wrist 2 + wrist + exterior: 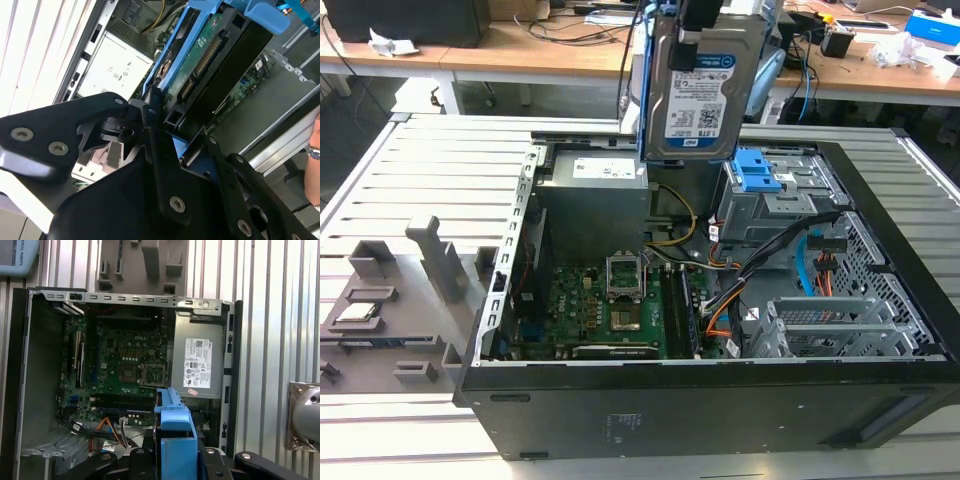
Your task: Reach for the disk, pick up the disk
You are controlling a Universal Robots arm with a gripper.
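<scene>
Grey slatted bench (410, 170) with wooden desks behind, and on it an open computer case (720, 420) lying on its side — motherboard (610, 300) and power supply (595, 195) exposed. Above the case and clear of it, the disk (705, 90): upright, silver face and white-and-blue label toward the exterior view, blue carrier frame (643, 100) along its edge. Black fingers (156, 150) pinched on the frame's end in the second wrist view, the disk's green circuit-board side (210, 60) just beyond them. In the first wrist view, the frame (172, 435) straight over the open case. Grey foam tray (390, 300) on the bench at the exterior view's left.
</scene>
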